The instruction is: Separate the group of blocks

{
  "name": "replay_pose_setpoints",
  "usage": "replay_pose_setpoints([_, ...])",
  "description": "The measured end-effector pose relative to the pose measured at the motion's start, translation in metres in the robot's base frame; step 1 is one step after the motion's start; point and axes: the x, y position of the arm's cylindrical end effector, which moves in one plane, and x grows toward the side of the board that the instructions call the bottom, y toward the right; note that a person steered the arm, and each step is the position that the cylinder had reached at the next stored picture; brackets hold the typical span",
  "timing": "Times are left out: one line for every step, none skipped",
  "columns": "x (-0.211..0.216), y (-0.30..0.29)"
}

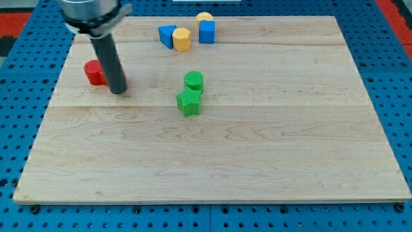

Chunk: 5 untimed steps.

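My tip (118,91) rests on the board at the view's left, touching or just right of a red block (95,73) that the rod partly hides. A green cylinder (194,80) and a green star block (188,102) sit together near the board's middle, well right of the tip. At the view's top a blue triangular block (167,35), a yellow hexagonal block (182,38), a blue cube (206,31) and a yellow cylinder (205,18) behind it form a close group.
The wooden board (257,148) lies on a blue pegboard surface (393,77). The arm's dark body (90,11) hangs over the board's upper left corner.
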Motion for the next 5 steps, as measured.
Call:
replay_pose_setpoints([0.011, 0.031])
replay_pose_setpoints([0.011, 0.031])
replay_pose_setpoints([-0.018, 0.075])
replay_pose_setpoints([-0.033, 0.094])
replay_pose_setpoints([-0.046, 0.1])
